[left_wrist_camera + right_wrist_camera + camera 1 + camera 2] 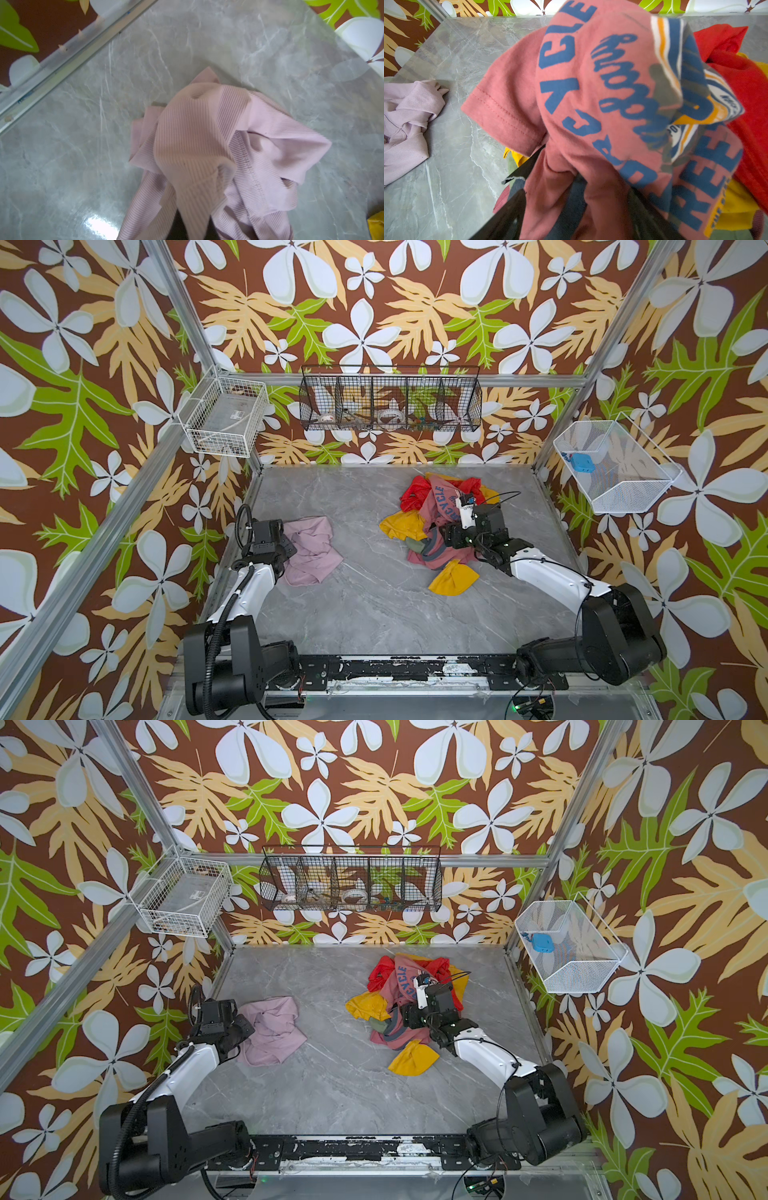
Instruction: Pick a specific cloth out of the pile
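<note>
You're clamping the left gripper [291, 549] on the ribbed lilac-pink cloth [315, 558], well clear of the mixed-garment pile [432, 506], risking the thin fold slipping; the right gripper's [442, 536] hold I cannot tell.

So the cloth [312, 549], a plain pale lilac-pink ribbed thing, was lying crumpled by the left edge of the table [374, 614]. The pile [432, 526], a messy heap of dusty-red shirt with blue lettering plus mustard-yellow, bright red and olive bits, sat toward the table's far right, well apart from it.
</note>
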